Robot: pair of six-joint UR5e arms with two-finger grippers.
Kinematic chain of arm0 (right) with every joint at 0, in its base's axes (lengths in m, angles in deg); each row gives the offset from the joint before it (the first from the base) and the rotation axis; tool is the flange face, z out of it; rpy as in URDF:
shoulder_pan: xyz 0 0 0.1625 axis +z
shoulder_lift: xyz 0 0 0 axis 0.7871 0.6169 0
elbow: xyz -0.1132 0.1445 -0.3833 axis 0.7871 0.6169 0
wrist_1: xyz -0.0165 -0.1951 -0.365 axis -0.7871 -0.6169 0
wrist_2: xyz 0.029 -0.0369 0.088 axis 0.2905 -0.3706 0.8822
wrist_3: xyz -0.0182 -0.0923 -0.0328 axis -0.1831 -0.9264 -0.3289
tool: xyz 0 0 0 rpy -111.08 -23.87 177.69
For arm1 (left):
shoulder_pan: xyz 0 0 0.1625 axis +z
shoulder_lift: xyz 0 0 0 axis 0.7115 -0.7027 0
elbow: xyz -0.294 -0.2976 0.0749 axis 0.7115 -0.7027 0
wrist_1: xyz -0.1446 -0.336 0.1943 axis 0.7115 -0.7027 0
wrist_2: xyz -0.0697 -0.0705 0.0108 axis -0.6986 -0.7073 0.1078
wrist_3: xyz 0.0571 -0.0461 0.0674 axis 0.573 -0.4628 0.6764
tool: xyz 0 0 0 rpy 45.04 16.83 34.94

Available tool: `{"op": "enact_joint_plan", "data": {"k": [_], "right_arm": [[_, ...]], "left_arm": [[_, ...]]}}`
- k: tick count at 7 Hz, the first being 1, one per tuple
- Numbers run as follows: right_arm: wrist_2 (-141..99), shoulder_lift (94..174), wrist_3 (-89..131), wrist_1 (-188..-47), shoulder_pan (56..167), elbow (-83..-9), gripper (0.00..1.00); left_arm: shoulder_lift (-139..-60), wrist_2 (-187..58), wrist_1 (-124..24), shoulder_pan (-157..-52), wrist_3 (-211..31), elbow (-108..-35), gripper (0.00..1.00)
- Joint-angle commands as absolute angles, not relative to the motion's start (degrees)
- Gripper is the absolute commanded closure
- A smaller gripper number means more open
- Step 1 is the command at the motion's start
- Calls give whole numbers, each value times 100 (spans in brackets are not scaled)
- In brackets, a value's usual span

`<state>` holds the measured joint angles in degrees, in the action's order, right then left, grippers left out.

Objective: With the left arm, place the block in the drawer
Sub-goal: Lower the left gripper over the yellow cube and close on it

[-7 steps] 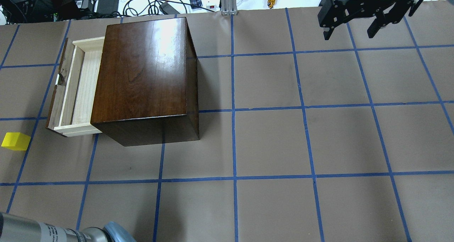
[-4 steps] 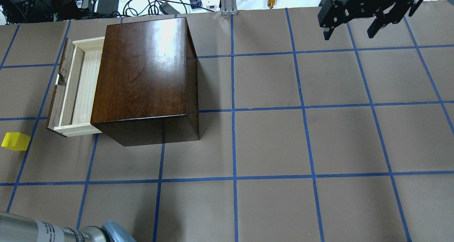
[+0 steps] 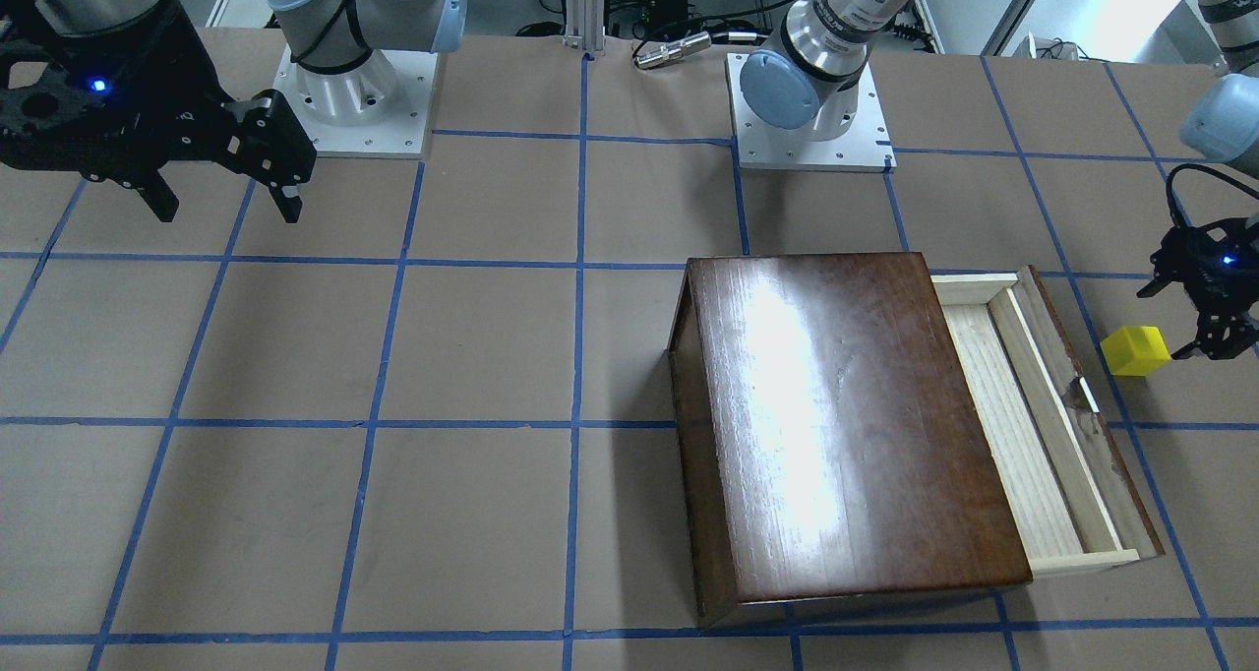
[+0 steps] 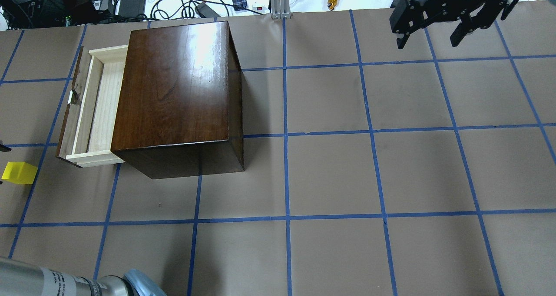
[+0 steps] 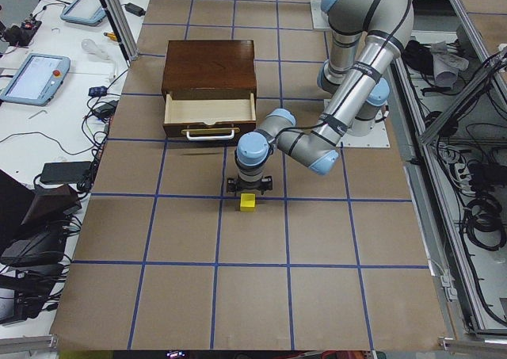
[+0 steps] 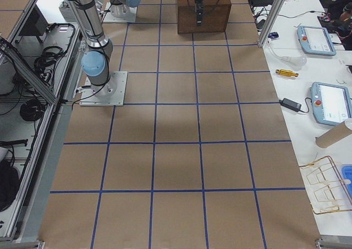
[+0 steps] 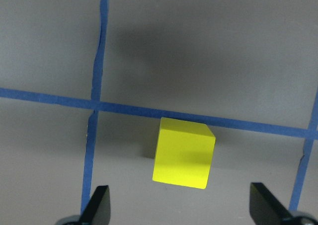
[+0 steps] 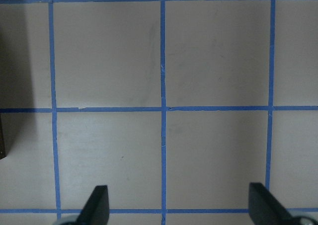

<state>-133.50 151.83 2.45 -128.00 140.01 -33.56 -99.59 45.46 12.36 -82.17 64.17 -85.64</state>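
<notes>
The yellow block (image 4: 18, 173) sits on the table near its left end, in front of the open drawer (image 4: 93, 107) of the dark-brown wooden box (image 4: 178, 87). The drawer's tray shows nothing in it. In the left wrist view the block (image 7: 183, 152) lies between and just ahead of my open left gripper (image 7: 181, 207), apart from its fingertips (image 7: 99, 205). In the front-facing view the left gripper (image 3: 1187, 317) hovers just beside the block (image 3: 1134, 350). My right gripper (image 4: 428, 31) is open and empty at the far right, above bare table.
The box stands on the table's left half with the drawer pulled out toward the left end. Cables and gear (image 4: 130, 1) and an aluminium post (image 4: 278, 1) lie beyond the far edge. The arm bases (image 3: 354, 91) (image 3: 811, 110) stand on the robot's side.
The left gripper's fingertips now just show at the overhead view's left edge beside the block. The block, the drawer and the right gripper have not moved.
</notes>
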Motion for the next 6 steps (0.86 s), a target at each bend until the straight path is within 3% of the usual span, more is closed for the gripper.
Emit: {"op": "enact_joint_plan", "data": {"k": [1, 6], "right_arm": [[-13352, 15186, 245, -12800, 14007, -3356, 0], [-13343, 15186, 245, -12800, 14007, -3356, 0]], "left_arm": [[-10121, 4528, 1437, -8166, 6553, -8617, 0], [-10393, 4414, 1628, -8095, 6747, -8626, 0]]}}
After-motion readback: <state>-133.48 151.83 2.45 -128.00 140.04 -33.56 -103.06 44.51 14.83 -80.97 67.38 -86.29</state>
